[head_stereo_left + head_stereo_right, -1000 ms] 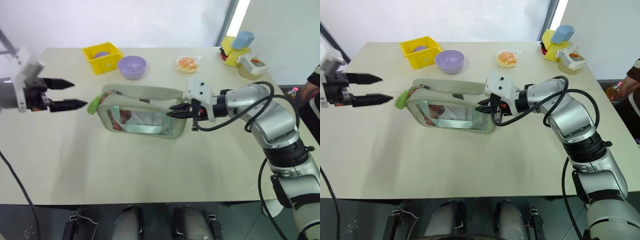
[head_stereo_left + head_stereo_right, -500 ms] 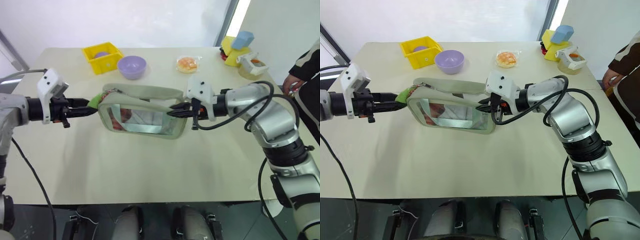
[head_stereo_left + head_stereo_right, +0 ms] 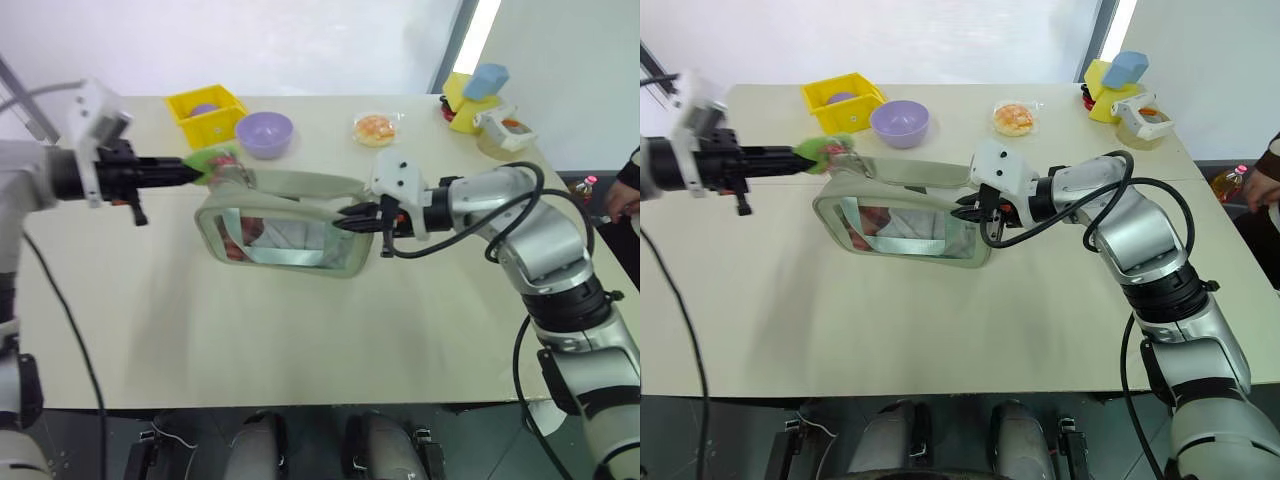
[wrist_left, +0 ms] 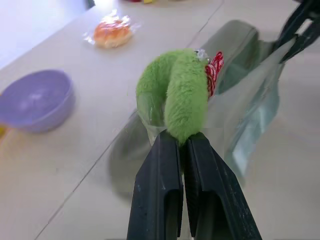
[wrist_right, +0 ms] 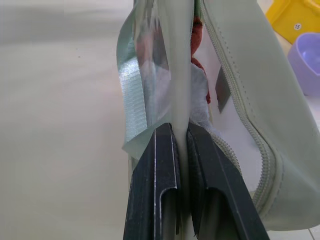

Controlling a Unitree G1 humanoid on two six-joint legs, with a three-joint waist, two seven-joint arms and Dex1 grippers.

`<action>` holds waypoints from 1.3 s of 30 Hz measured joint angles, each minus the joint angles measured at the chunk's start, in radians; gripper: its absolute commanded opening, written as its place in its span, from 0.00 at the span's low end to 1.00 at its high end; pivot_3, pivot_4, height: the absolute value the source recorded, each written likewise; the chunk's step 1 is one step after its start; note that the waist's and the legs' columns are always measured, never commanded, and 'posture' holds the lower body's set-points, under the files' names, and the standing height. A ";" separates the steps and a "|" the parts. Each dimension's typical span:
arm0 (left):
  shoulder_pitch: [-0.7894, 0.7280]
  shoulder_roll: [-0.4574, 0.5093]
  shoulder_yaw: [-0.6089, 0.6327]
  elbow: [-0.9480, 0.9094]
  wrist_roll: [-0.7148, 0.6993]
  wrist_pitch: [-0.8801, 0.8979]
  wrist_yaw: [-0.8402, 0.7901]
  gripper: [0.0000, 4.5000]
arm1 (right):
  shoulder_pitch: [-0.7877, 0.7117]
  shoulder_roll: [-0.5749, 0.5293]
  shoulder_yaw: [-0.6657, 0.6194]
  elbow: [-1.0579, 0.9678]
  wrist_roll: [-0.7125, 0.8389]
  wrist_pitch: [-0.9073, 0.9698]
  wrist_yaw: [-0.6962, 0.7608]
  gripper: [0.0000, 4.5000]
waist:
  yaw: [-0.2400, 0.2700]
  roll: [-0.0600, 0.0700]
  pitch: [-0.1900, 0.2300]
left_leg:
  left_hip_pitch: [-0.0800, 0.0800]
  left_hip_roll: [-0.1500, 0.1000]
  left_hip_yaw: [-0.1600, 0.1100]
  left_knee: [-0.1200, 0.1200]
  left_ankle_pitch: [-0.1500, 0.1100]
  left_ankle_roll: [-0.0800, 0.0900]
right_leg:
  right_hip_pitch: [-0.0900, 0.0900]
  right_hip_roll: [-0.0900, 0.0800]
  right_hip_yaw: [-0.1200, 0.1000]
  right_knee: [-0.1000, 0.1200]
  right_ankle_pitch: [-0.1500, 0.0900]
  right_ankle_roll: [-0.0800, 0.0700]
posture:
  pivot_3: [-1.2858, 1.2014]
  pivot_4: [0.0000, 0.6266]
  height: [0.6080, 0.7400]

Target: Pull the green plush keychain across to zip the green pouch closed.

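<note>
The green pouch stands in the middle of the table, its clear window facing me. The green plush keychain hangs at the pouch's left top corner, raised a little above it. My left gripper is shut on the keychain; in the left wrist view its fingers pinch the lower end of the fuzzy ring. My right gripper is shut on the pouch's right end; in the right wrist view it clamps a pale edge of the pouch between its fingers.
Behind the pouch are a yellow bin, a purple bowl and an orange snack packet. Yellow and blue items sit at the back right corner. A person's hand shows at the right edge.
My left gripper came in from the left, shut on the green plush keychain, then lifted it up and away from me. The right gripper kept still on the pouch.
</note>
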 measured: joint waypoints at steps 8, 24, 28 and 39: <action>-0.004 -0.077 -0.089 -0.019 0.077 -0.097 0.031 0.22 | -0.002 0.023 0.003 0.006 -0.019 -0.002 -0.005 0.00 | -0.005 0.000 0.000 | 0.001 0.001 0.000 0.000 0.000 0.000 | 0.000 0.001 0.000 0.001 0.000 0.000 | 0.52 0.24 0.99; 0.018 0.152 -0.031 -0.045 0.056 -0.050 -0.120 0.99 | 0.005 0.026 0.000 0.007 -0.027 -0.015 -0.005 0.00 | -0.005 0.000 0.000 | 0.001 0.001 0.000 0.000 0.000 0.000 | -0.001 0.001 0.001 0.001 0.000 0.000 | 0.52 0.24 0.99; 0.156 0.161 0.003 -0.063 0.059 -0.064 -0.103 0.99 | 0.004 0.027 0.000 0.014 -0.031 -0.025 -0.001 0.00 | -0.004 0.000 0.000 | 0.001 0.001 0.000 0.000 0.000 0.000 | 0.000 0.001 0.001 0.001 0.000 0.000 | 0.52 0.24 0.99; 0.185 0.023 -0.003 -0.013 0.099 -0.121 0.034 0.34 | -0.008 0.043 0.005 0.042 -0.047 -0.044 0.021 0.00 | -0.007 0.000 0.000 | 0.001 0.001 0.000 0.000 0.000 0.000 | -0.001 0.001 0.001 0.001 0.000 0.000 | 0.52 0.24 0.99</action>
